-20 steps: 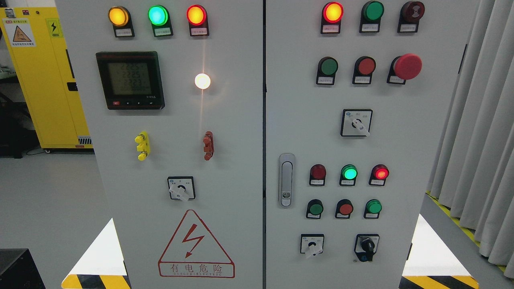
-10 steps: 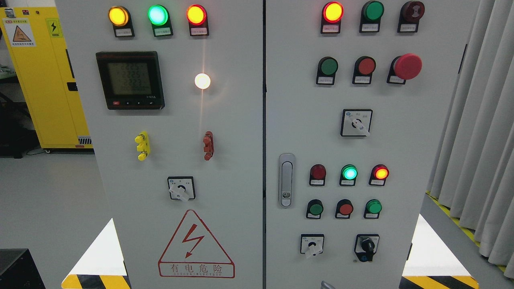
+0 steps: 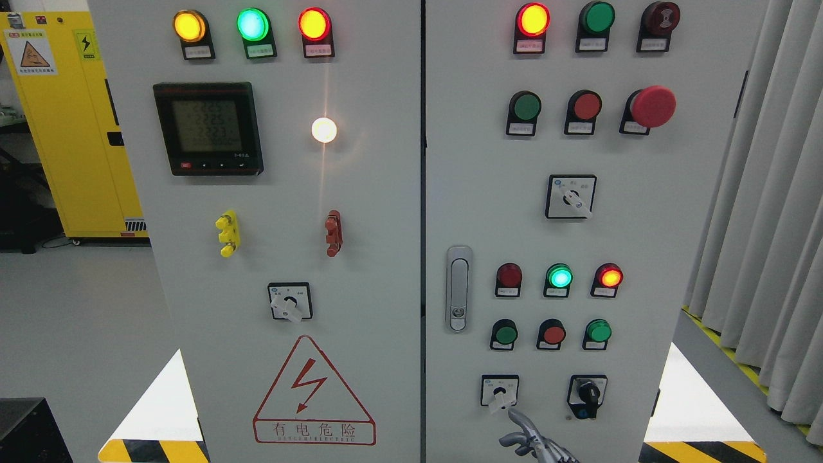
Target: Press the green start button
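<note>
The grey control cabinet [image 3: 643,257] fills the view. Its right door carries green push buttons: one in the upper row [image 3: 526,107] and two in the lower row, at the left [image 3: 506,334] and at the right [image 3: 598,331]. My right hand [image 3: 514,429] rises from the bottom edge, right of the middle, with its index finger [image 3: 519,421] pointing up and the thumb out. The fingertip is just below the lower-left rotary switch [image 3: 499,391] and well below the lower green buttons. It holds nothing. The left arm is out of view.
Red buttons [image 3: 553,334], a red mushroom stop button [image 3: 652,106], lit lamps [image 3: 559,277], rotary switches [image 3: 570,197] and a door handle [image 3: 458,288] share the right door. The left door has a meter [image 3: 208,127]. A yellow cabinet [image 3: 71,128] stands left, curtains [image 3: 765,225] right.
My right hand has come up into view from the bottom edge and its index finger now reaches just under the lower-left rotary switch. The panel itself has not changed.
</note>
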Controlling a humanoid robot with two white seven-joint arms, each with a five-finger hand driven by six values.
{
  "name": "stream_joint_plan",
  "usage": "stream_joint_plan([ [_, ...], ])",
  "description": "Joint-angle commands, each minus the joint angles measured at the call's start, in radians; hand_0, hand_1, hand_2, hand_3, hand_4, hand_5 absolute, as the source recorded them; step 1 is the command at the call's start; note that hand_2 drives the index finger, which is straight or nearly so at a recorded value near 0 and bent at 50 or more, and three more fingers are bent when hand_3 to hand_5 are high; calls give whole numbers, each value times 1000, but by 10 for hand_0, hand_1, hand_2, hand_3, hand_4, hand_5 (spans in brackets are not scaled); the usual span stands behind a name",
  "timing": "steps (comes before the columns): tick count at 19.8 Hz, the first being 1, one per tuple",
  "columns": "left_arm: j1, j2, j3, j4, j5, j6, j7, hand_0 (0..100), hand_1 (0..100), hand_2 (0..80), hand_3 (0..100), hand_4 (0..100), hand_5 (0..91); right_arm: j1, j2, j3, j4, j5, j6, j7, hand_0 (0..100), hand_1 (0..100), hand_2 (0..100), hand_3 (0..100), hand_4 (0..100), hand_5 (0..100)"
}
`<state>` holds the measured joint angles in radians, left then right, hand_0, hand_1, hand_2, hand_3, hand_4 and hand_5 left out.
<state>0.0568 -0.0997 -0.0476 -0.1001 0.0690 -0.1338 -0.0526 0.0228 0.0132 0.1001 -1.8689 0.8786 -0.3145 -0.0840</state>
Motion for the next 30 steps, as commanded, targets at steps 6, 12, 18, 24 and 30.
stream_joint_plan([
  [6, 0, 0, 0, -1, 0, 0, 0, 120, 556, 0, 0, 0, 0, -162, 2, -82, 97, 166, 40, 3, 646, 859, 0, 905, 959, 1000],
  [12, 0, 0, 0, 0, 0, 0, 0, 120, 556, 0, 0, 0, 0, -211, 2, -66, 128, 201, 44, 4, 718, 868, 0, 913, 962, 1000],
  [18, 0, 0, 0, 0, 0, 0, 0, 120, 556, 0, 0, 0, 0, -224, 2, -43, 155, 201, 46, 13, 748, 868, 0, 915, 962, 1000],
  [24, 0, 0, 0, 0, 0, 0, 0, 120, 556, 0, 0, 0, 0, -236, 2, -27, 155, 203, 48, 13, 759, 867, 0, 921, 959, 1000],
  [30, 0, 0, 0, 0, 0, 0, 0, 120, 556, 0, 0, 0, 0, -238, 2, -23, 175, 203, 48, 13, 773, 863, 0, 926, 960, 1000],
])
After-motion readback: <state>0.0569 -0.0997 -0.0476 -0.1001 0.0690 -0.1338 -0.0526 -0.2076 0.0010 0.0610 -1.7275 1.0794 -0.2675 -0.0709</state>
